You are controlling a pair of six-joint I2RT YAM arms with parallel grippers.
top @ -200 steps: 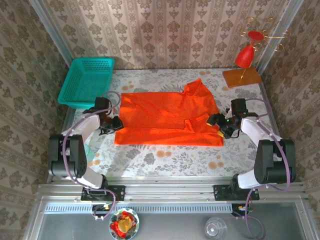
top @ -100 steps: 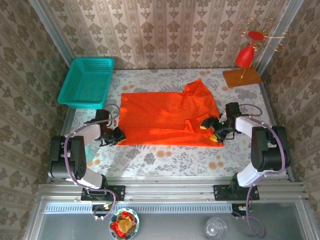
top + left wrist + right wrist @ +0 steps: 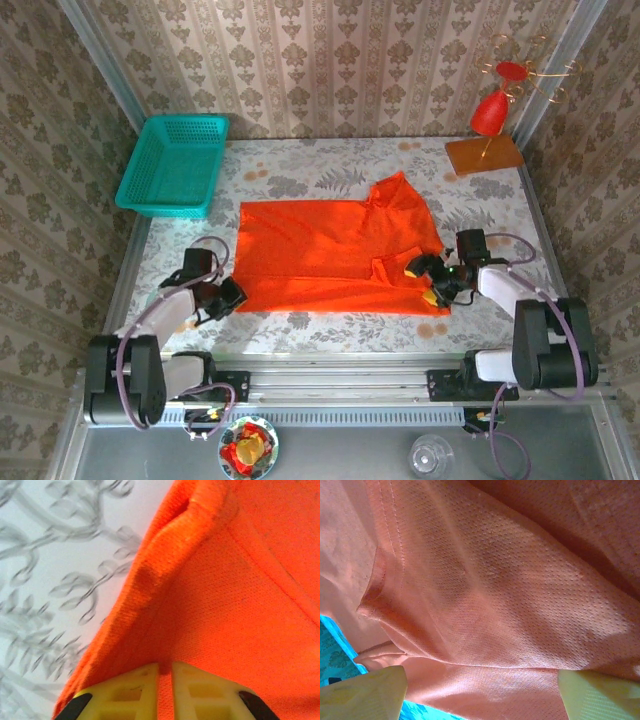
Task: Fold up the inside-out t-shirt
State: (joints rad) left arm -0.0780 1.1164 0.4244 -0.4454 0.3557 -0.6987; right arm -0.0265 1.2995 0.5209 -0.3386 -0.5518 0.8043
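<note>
T-shirt (image 3: pixel 330 250): near side folded in over the body, its sleeve on top, by my reading; the rest of the folding left. My left gripper (image 3: pixel 230 293): pinched on its near-left corner. Right gripper (image 3: pixel 426 282): jaws apart, cloth between.

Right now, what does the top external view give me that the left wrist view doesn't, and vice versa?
Top external: the whole t-shirt with its near side folded in, the left gripper at its near left corner, the right gripper at its near right corner, plus the teal basket far left and the red ornament far right. Left wrist: the grip up close, yellow fingers nearly together with a strip of cloth pinched between them. Shared: orange cloth lying on the floral table.
</note>
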